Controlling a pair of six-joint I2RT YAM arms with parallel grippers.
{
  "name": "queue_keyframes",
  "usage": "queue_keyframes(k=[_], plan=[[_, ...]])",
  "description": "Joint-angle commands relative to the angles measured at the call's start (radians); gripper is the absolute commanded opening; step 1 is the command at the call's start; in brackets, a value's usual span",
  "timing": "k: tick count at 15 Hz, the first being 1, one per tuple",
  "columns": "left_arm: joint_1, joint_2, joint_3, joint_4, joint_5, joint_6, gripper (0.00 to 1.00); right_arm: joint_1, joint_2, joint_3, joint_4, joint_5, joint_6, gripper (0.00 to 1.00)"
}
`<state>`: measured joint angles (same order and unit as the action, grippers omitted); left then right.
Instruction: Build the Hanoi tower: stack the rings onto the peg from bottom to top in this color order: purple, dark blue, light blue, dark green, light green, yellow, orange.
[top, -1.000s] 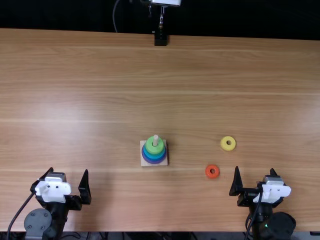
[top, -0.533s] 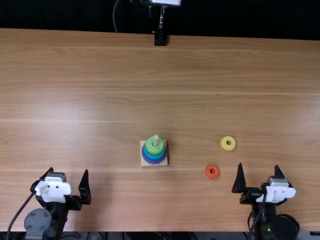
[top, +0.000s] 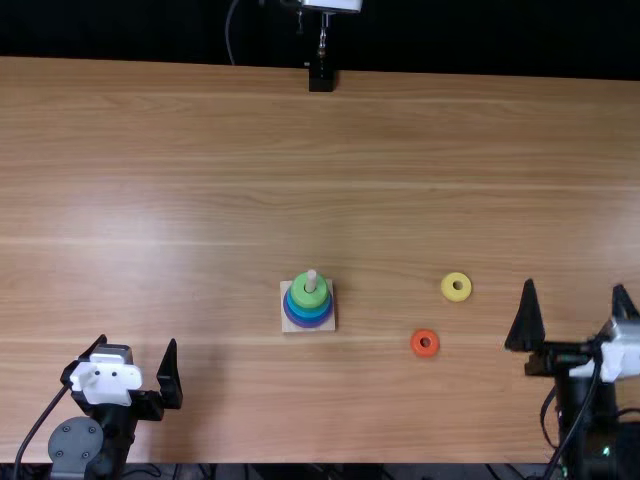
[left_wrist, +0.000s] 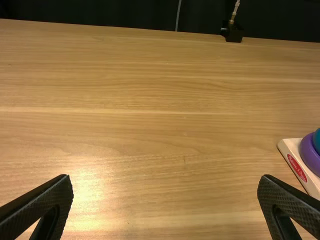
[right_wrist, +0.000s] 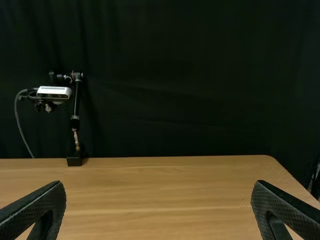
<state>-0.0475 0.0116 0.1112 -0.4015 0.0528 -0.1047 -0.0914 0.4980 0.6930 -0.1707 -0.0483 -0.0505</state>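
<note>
Beyond the orange ring (top: 424, 343) — right end effector (top: 573, 300), its fingers well apart.

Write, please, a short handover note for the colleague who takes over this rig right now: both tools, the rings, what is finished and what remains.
Left tool: open, empty, at near left.
Right tool: open, empty, at near right.
Done: on the peg, the purple ring is lowest, blue above it, the light green ring on top. I cannot make out dark green separately.
Loose: the yellow ring and the orange ring lie flat on the table between tower and right tool, orange nearer the near edge.
Left: yellow, then orange.
</note>
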Motion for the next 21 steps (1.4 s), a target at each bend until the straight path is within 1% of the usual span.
queue_keyframes(k=[1, 2, 3, 5, 8, 9, 10, 11, 13, 14, 16, 21], plan=[[0.003, -0.012, -0.111, -0.079, 0.008, 0.011, 1.0, 0.03, 0.131, 0.096, -0.044, 0.002, 0.001, 1.0], [0.003, -0.012, -0.111, -0.079, 0.008, 0.011, 1.0, 0.058, 0.211, 0.14, -0.127, 0.002, -0.005, 1.0], [0.003, -0.012, -0.111, -0.079, 0.008, 0.011, 1.0, 0.071, 0.271, 0.184, -0.204, 0.002, -0.003, 1.0], [0.003, -0.012, -0.111, -0.079, 0.008, 0.011, 1.0, 0.111, 0.384, 0.241, -0.326, 0.002, -0.007, 1.0], [0.003, -0.012, -0.111, -0.079, 0.008, 0.011, 1.0, 0.128, 0.557, 0.3, -0.442, 0.002, -0.01, 1.0], [0.003, -0.012, -0.111, -0.079, 0.008, 0.011, 1.0, 0.127, 0.613, 0.309, -0.467, 0.002, -0.005, 1.0], [0.003, -0.012, -0.111, -0.079, 0.008, 0.011, 1.0, 0.127, 0.672, 0.316, -0.473, 0.002, 0.003, 1.0], [0.003, -0.012, -0.111, -0.079, 0.008, 0.011, 1.0, 0.125, 0.726, 0.346, -0.475, 0.008, 0.006, 1.0], [0.003, -0.012, -0.111, -0.079, 0.008, 0.011, 1.0, 0.125, 0.823, 0.359, -0.508, 0.01, -0.001, 1.0], [0.003, -0.012, -0.111, -0.079, 0.008, 0.011, 1.0, 0.125, 0.856, 0.364, -0.528, 0.01, 0.006, 1.0], [0.003, -0.012, -0.111, -0.079, 0.008, 0.011, 1.0, 0.125, 0.932, 0.385, -0.543, 0.01, 0.008, 1.0], [0.003, -0.012, -0.111, -0.079, 0.008, 0.011, 1.0, 0.125, 1.065, 0.402, -0.528, 0.01, -0.003, 1.0]])
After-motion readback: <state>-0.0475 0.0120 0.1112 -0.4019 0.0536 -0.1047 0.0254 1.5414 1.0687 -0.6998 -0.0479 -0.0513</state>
